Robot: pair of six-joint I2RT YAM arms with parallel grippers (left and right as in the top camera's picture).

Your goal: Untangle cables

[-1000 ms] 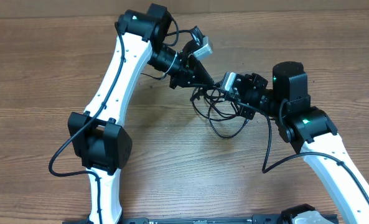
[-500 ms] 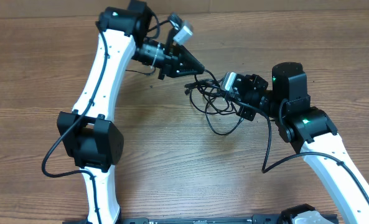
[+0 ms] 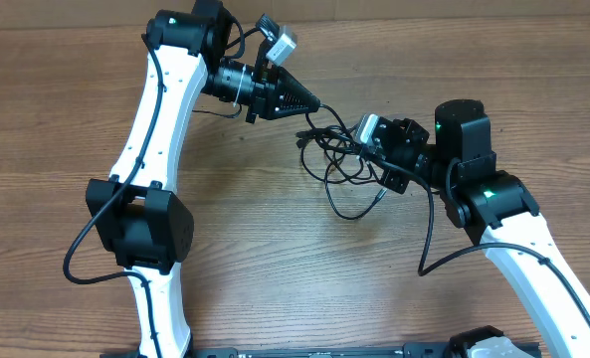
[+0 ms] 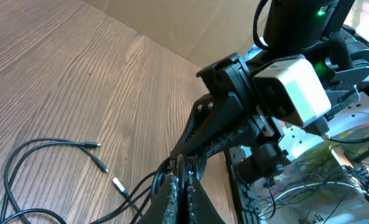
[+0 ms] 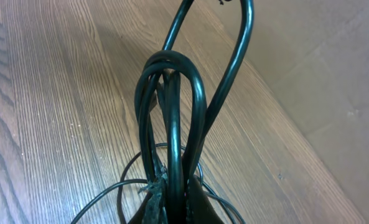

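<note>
The cables [image 3: 339, 164] lie as a loose black tangle near the middle of the worktop [image 3: 275, 259], between the 2 hands. The left hand [image 3: 312, 101] sits just far and left of the tangle, pointing right, with its fingers pressed together on 1 thin strand that runs down and right into the knot. The right hand [image 3: 379, 159] is at the tangle's right edge. It is clamped tight on a bunch of several loops, which rise out of its fingertips [image 5: 152, 202] in the right wrist view.

In the left wrist view, a longer loop trails off over the wood to the left. Its small plug ends [image 4: 100, 167] lie apart from each other, and 1 of them is silver-tipped. In the overhead view another loop sags toward the near side, below the right hand.

Open wood stretches to the near side and to the left of the tangle. The right arm fills the near right. The far edge is close behind the left hand, where a cardboard panel [image 4: 190, 31] stands along it.

The worktop is brown wood-grain laminate with fine straight lines. Beyond its end, the left wrist view shows loose wires and equipment, too jumbled to make out.
</note>
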